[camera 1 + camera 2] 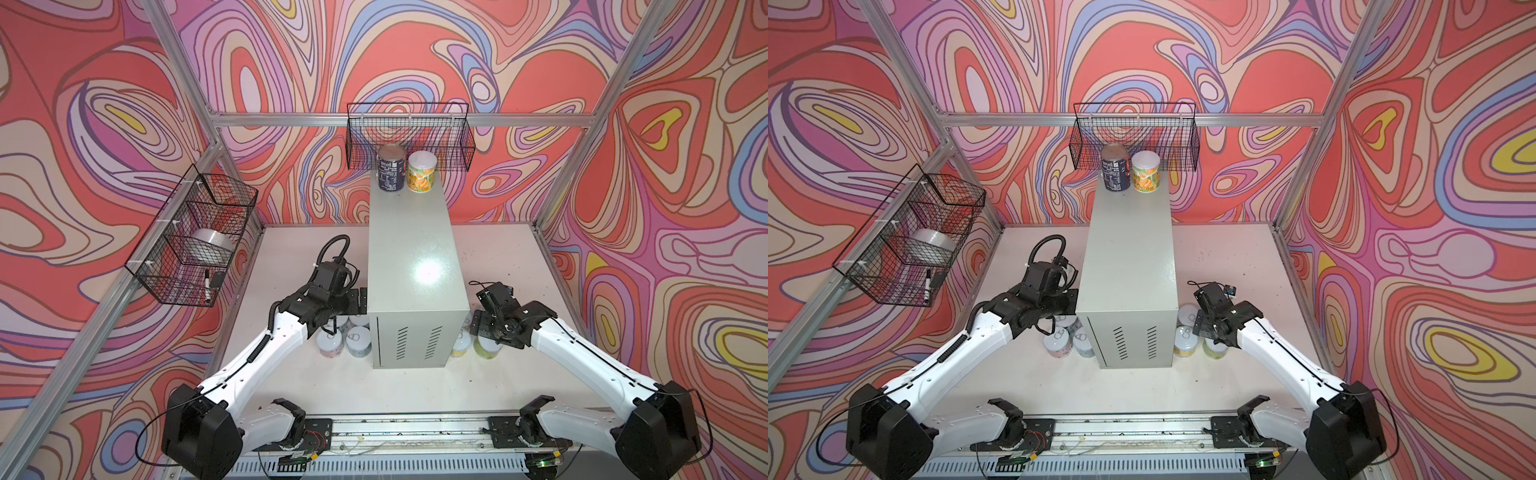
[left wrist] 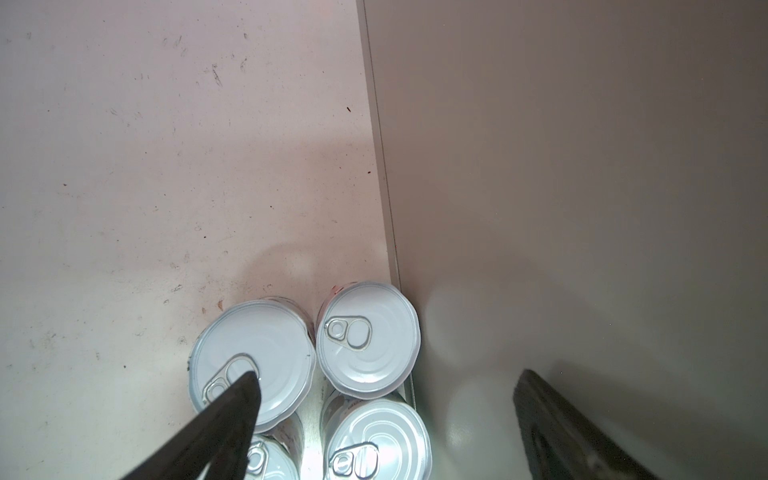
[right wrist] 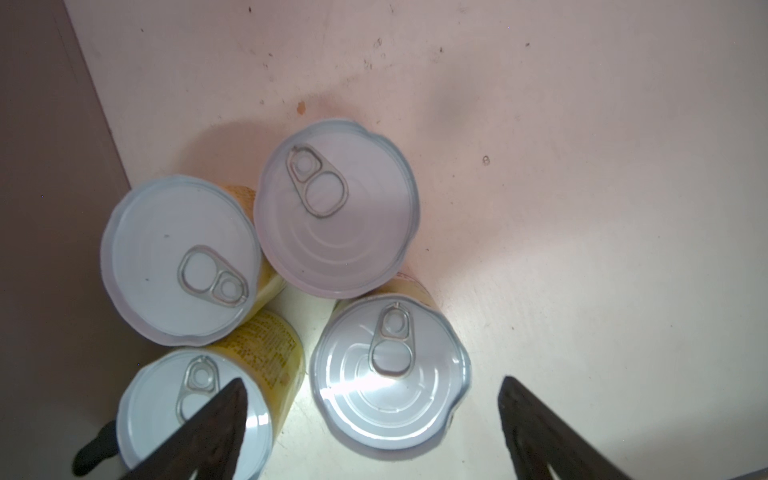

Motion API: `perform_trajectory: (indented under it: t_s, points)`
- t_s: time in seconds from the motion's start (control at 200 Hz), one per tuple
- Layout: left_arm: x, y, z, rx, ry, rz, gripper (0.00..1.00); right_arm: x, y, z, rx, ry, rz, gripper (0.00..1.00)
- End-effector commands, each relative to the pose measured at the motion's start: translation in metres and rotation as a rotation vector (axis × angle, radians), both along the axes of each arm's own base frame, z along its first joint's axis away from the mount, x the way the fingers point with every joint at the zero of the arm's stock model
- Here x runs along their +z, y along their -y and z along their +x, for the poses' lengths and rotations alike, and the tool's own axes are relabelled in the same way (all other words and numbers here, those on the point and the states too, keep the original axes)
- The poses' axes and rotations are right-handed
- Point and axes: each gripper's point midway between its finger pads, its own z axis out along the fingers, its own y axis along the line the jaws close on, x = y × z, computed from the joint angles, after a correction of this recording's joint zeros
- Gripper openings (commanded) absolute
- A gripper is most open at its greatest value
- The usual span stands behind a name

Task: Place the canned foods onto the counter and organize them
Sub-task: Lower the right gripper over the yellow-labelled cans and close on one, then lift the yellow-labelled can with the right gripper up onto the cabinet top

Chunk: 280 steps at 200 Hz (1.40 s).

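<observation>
Tin cans sit crammed together. Left gripper and right gripper both gape wide, empty. My right finger might clip a neighbour and topple it.

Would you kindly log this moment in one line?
counter: navy can, fruit-label can | left tool: open above table cans | right tool: open, above lidded can

White arm links, black joint housings, ribbed black cable, dark pincer fingers
</observation>
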Motion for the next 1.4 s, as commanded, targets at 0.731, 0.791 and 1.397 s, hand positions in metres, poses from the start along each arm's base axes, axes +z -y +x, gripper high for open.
perform_trajectory:
  t_s: [0.731,0.791,1.397]
  points:
    - [-0.004,0.008,0.004,-0.028,-0.015,-0.008,0.95,-0.073,0.004,-0.004,-0.124,-0.054,0.014,0.90]
    - [-0.004,0.008,0.004,-0.027,-0.014,-0.010,0.95,-0.074,0.002,-0.003,-0.125,-0.048,0.030,0.88]
    - [0.011,0.006,0.004,-0.032,-0.012,0.010,0.95,0.012,0.012,-0.011,-0.070,0.068,0.031,0.00]
